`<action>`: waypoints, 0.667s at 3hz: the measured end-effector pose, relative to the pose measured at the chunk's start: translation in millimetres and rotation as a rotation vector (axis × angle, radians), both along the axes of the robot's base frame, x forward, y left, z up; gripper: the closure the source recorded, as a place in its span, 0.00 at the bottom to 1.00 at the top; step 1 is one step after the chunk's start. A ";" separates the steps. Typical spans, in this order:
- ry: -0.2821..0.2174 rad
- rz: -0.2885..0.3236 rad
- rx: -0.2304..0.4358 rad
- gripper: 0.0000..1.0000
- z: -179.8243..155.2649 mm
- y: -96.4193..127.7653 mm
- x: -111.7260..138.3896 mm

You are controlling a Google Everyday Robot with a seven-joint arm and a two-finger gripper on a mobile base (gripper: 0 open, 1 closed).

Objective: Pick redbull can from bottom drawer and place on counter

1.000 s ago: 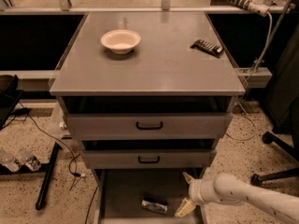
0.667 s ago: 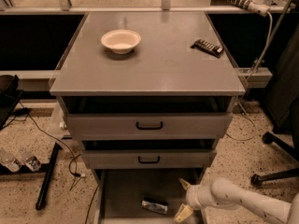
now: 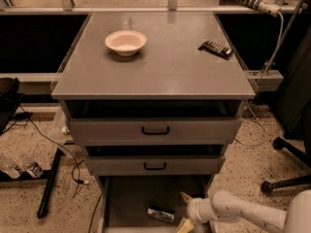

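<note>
The redbull can [image 3: 161, 213] lies on its side on the floor of the open bottom drawer [image 3: 127, 203], near the drawer's front. My gripper [image 3: 182, 211] is low in the drawer, just to the right of the can, on a white arm that comes in from the lower right. Its fingers [image 3: 185, 197] are spread apart and hold nothing. The can lies just left of the fingertips, outside them. The counter [image 3: 160, 67] is the grey top of the cabinet above.
A white bowl [image 3: 125, 41] stands at the back left of the counter and a dark ridged remote-like object [image 3: 215, 48] at the back right. The two upper drawers with black handles [image 3: 155, 130] are slightly pulled out. Cables and bottles lie on the floor at left; a chair base is at right.
My gripper has moved left inside the bottom drawer, closer to the can. The can has not moved.
</note>
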State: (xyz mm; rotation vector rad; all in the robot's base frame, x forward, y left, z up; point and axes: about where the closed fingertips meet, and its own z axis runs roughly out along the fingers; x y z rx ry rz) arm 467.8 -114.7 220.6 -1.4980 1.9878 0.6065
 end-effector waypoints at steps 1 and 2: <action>0.025 0.018 0.018 0.00 -40.1 26.1 -5.3; 0.033 0.029 0.034 0.00 -69.3 44.7 -2.8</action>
